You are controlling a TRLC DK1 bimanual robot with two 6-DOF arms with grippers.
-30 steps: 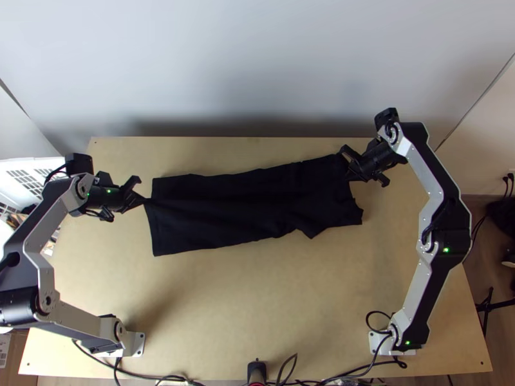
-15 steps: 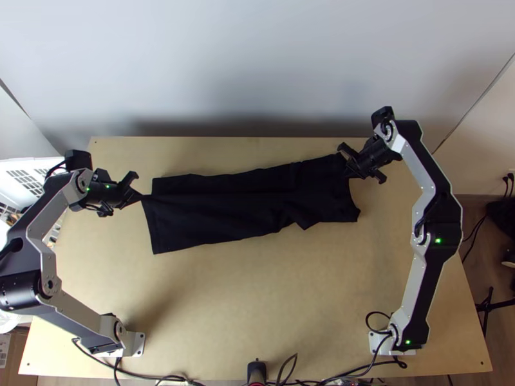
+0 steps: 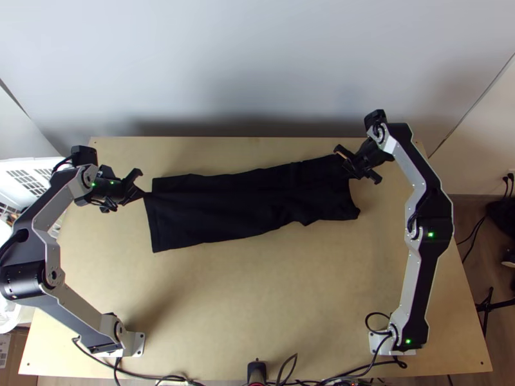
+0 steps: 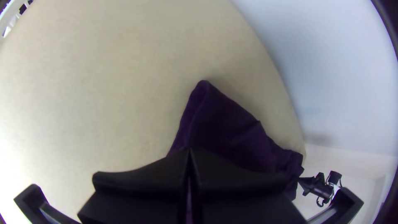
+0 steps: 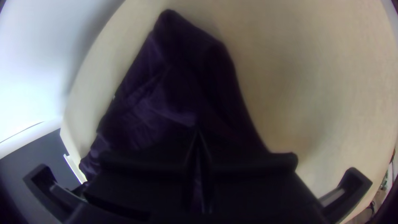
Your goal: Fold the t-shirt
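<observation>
Left tool (image 3: 143,195), right tool (image 3: 347,171) pinched closed on t-shirt (image 3: 219,209) ends; roomy tabletop (image 3: 257,289) along its near edge.

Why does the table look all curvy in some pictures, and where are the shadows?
Left wrist view: the fisheye lens bends the straight table edge; right wrist view: bent too, dark corners, wall glaring white; top view: soft shadow low on the wall, and the black t-shirt shows few wrinkles.

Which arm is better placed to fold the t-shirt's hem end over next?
Left, likely: the left fingers pinch the t-shirt there, while the right fingers hold the opposite end.
</observation>
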